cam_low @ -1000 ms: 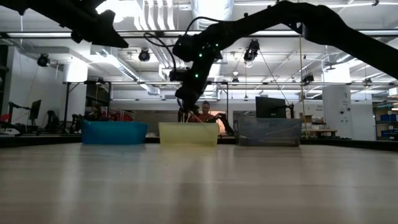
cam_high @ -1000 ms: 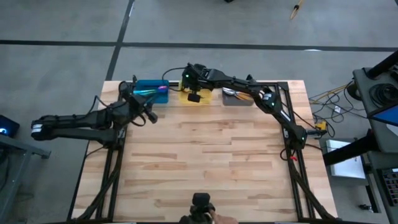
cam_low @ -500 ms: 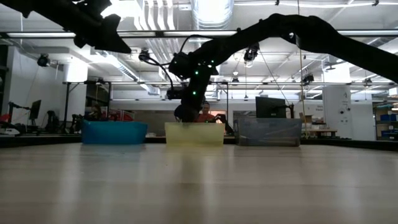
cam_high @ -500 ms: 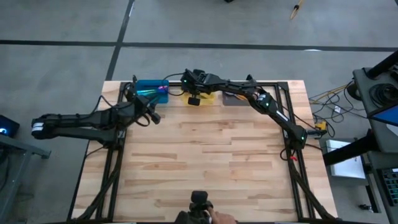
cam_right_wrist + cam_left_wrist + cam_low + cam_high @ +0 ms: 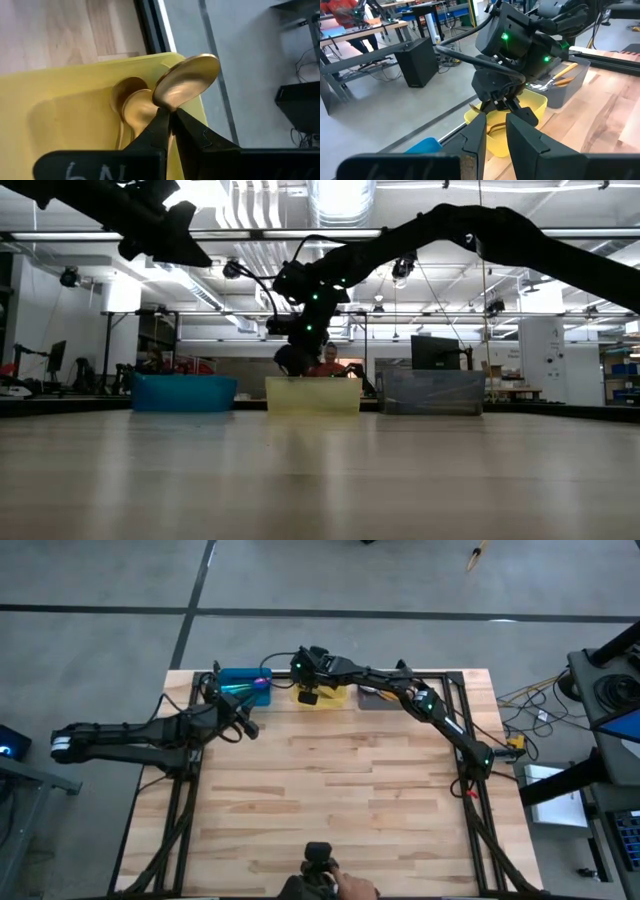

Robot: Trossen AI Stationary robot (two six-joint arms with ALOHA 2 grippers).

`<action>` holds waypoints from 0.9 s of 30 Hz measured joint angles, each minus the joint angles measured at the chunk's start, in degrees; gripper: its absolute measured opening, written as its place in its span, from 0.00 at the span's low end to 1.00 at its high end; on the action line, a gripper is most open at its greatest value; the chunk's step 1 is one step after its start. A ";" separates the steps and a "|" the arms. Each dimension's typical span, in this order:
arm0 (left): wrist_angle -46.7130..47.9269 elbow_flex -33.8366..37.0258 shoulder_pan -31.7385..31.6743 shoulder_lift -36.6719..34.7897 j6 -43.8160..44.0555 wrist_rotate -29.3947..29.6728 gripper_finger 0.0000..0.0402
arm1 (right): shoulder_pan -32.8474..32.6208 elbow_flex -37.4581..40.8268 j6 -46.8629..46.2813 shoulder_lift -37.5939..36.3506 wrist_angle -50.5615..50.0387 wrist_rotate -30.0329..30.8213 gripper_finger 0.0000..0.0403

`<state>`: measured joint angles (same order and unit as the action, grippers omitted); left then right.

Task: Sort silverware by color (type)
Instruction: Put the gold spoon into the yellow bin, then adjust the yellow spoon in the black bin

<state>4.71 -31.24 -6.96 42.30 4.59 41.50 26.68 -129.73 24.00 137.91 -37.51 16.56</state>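
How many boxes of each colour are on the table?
Blue bin: 1
Yellow bin: 1
Gray bin: 1
Total: 3

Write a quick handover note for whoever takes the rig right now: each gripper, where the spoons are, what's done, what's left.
Right gripper: shut on a gold spoon, held over the yellow bin at the table's far edge.
Left gripper: holding nothing, hovering near the blue bin, waiting.
Done: other gold spoons lie in the yellow bin; purple-teal spoons in the blue bin; orange-handled spoons in the gray bin.
Left: release this spoon into the yellow bin. No loose spoons show on the table.
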 joint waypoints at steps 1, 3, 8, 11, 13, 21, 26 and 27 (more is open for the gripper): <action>0.03 0.00 0.00 0.00 0.01 0.00 0.14 | 0.01 0.00 0.38 0.00 0.00 -0.01 0.03; 0.02 0.00 0.00 0.02 0.01 0.00 0.14 | 0.01 0.00 1.71 0.00 -0.22 -0.24 0.03; 0.01 0.00 0.00 0.04 0.03 0.00 0.14 | -0.01 0.02 1.79 0.00 -1.35 -0.68 0.03; 0.02 0.00 0.00 0.04 0.39 -0.02 0.14 | -0.01 0.02 1.36 0.00 -1.62 -2.21 0.04; 0.02 0.00 0.00 0.04 0.49 -0.02 0.14 | -0.01 0.02 0.93 0.00 -1.62 -2.77 0.07; 0.02 0.00 0.00 0.04 0.69 -0.04 0.14 | 0.26 0.03 -1.55 0.00 -1.08 -3.05 0.25; 0.04 0.00 0.00 0.04 0.69 -0.05 0.14 | 0.25 -0.24 -1.56 -0.22 -1.13 -3.04 0.27; 0.04 0.00 0.00 0.04 0.71 -0.07 0.14 | 0.25 -0.24 -1.56 -0.53 -1.15 -3.04 0.27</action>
<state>4.75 -31.24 -6.96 42.35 5.30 41.43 26.94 -129.97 22.44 137.37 -38.67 13.52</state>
